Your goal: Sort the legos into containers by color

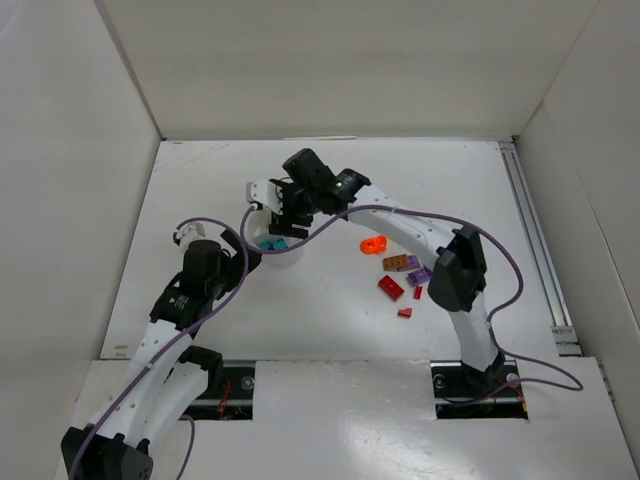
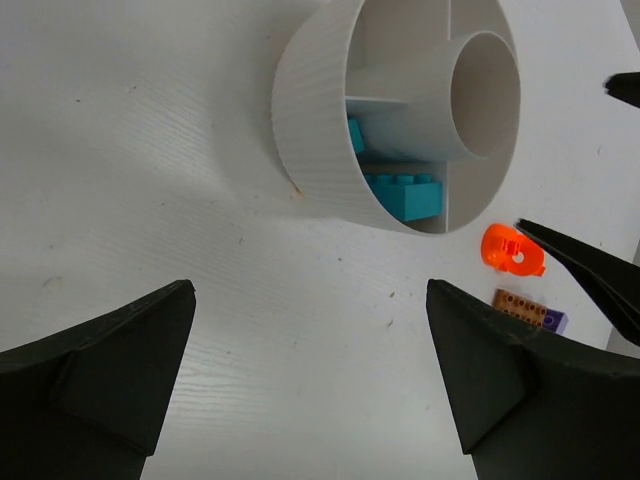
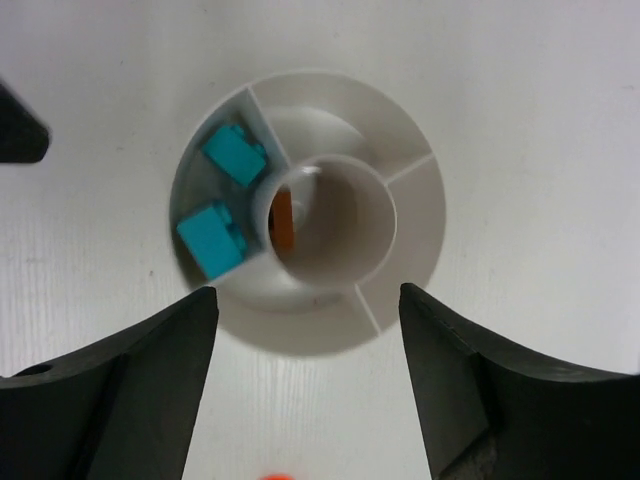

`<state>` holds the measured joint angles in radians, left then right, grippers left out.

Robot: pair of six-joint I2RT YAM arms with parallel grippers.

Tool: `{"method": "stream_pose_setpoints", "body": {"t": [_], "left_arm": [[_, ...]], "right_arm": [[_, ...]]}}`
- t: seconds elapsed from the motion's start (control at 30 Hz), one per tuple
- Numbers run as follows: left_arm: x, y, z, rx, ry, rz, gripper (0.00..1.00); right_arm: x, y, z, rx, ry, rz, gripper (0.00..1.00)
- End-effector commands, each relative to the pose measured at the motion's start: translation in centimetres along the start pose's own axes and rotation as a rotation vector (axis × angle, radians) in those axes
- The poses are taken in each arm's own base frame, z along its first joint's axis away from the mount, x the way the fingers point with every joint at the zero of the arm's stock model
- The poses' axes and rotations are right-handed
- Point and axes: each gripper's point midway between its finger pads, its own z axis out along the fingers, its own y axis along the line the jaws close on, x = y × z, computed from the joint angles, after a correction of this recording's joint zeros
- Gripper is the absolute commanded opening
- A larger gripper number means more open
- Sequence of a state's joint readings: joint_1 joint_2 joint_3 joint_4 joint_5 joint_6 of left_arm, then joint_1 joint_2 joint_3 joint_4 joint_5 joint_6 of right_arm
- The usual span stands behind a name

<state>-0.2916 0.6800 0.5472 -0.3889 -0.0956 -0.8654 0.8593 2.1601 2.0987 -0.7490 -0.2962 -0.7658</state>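
Table: flat white tabletop [image 1: 200, 180], walled at the sides; positions below are given from the dish.
Right arm: white-and-black arm [image 1: 415, 232] arches from its base across to the dish, likely so a piece can drop straight down.
Dish: small round white plastic dish [image 3: 410, 230], with wedge compartments around a central hub tube.
Right gripper [image 3: 305, 298]: directly above the dish hub, jaws spread wide, nothing between them.
Left gripper [image 2: 308, 290]: just left of the dish, low over the table, jaws fully apart, empty; still moving.
Teal: two teal plastic bricks [image 3: 236, 155] share one wedge of the dish, colour kept together.
Loose pile: right of the dish, well apart, on the right arm's side: red rectangular brick [image 1: 390, 288], brown studded brick [image 1: 400, 262], purple brick [image 1: 420, 275], orange ring-shaped piece [image 1: 373, 244], two red slivers [image 1: 404, 313].
Hub: small orange piece [image 3: 284, 222] lies inside the hub tube, not in a wedge; shape unclear.
Status: teal looks sorted; most pieces are not yet in the dish.
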Motion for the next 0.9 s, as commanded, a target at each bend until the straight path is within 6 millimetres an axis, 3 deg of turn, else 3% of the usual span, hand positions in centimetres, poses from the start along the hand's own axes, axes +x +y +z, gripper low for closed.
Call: {"method": "stream_pose_setpoints", "body": {"t": [0.0, 0.07, 0.1, 0.13, 0.17, 0.23, 0.27, 0.3, 0.33, 0.37, 0.4, 0.43, 0.47, 0.5, 0.53, 0.57, 0.6, 0.63, 0.67, 0.73, 0.77, 0.83, 0.87], "left_arm": [[-1.3, -2.9, -0.9, 0.122, -0.027, 0.042, 1.0], [-1.4, -4.3, -1.2, 0.194, -0.022, 0.085, 1.0], [-1.4, -5.1, -1.3, 0.224, -0.015, 0.107, 1.0], [-1.2, -5.8, -1.5, 0.26, -0.011, 0.134, 1.0], [-1.3, -7.0, -1.5, 0.301, -0.009, 0.17, 1.0], [0.4, -9.0, -2.0, 0.396, 0.043, 0.269, 1.0], [1.1, -10.3, -2.4, 0.462, 0.073, 0.316, 1.0], [2.1, -12.0, -2.1, 0.542, 0.106, 0.358, 1.0], [4.7, -14.3, -3.7, 0.684, 0.207, 0.428, 1.0], [5.8, -15.5, -4.0, 0.748, 0.225, 0.494, 1.0], [8.0, -15.8, -2.9, 0.762, 0.268, 0.562, 1.0], [8.4, -18.1, -3.2, 0.833, 0.223, 0.633, 1.0], [10.9, -19.2, -3.9, 0.875, 0.249, 0.715, 1.0], [11.8, -19.8, -3.4, 0.899, 0.226, 0.841, 1.0], [13.6, -20.0, -1.7, 0.887, 0.248, 0.923, 1.0], [14.7, -21.9, -2.2, 0.938, 0.228, 0.992, 1.0], [14.9, -22.4, -1.4, 0.94, 0.217, 1.039, 1.0], [16.2, -22.3, 0.6, 0.942, 0.229, 1.123, 0.98], [16.4, -24.6, 0.0, 1.027, 0.224, 1.148, 0.94], [17.6, -25.6, 1.1, 1.068, 0.255, 1.214, 0.92], [18.9, -26.4, 2.5, 1.091, 0.292, 1.259, 0.92], [20.3, -27.0, 4.1, 1.104, 0.343, 1.297, 0.86], [22.2, -25.5, 6.2, 1.066, 0.436, 1.315, 0.86]], "right_arm": [[-5.3, -2.9, -8.2, 0.222, -0.122, -0.025, 0.79], [-2.9, -4.1, -11.7, 0.31, -0.116, 0.037, 0.85], [-2.3, -3.1, -12.4, 0.303, -0.11, 0.056, 0.85], [-1.0, -4.3, -14.0, 0.358, -0.125, 0.089, 0.91], [0.7, -3.0, -15.7, 0.367, -0.131, 0.139, 0.95], [2.7, -3.1, -18.2, 0.421, -0.164, 0.187, 1.0], [4.1, -3.6, -21.9, 0.495, -0.192, 0.229, 1.0], [7.2, -2.1, -21.4, 0.477, -0.156, 0.273, 1.0], [8.3, -1.6, -22.2, 0.482, -0.167, 0.285, 1.0], [10.7, -1.9, -23.8, 0.525, -0.15, 0.333, 1.0], [12.1, -0.7, -24.8, 0.539, -0.146, 0.351, 1.0], [12.9, 0.1, -25.2, 0.528, -0.15, 0.367, 1.0], [14.6, 0.3, -26.2, 0.547, -0.135, 0.402, 1.0], [15.4, 1.3, -26.7, 0.549, -0.13, 0.408, 1.0], [15.9, 1.7, -27.0, 0.546, -0.126, 0.412, 1.0], [16.2, 2.3, -27.1, 0.532, -0.131, 0.424, 1.0], [17.1, 2.5, -27.6, 0.539, -0.122, 0.438, 1.0], [17.6, 3.3, -27.8, 0.536, -0.119, 0.452, 1.0], [17.8, 3.7, -28.0, 0.529, -0.125, 0.462, 1.0], [19.1, 4.1, -29.4, 0.569, -0.108, 0.483, 1.0], [19.5, 4.3, -29.8, 0.581, -0.097, 0.5, 1.0], [20.7, 4.4, -32.1, 0.639, -0.04, 0.524, 1.0], [21.3, 4.7, -32.5, 0.654, -0.019, 0.543, 1.0]]}}
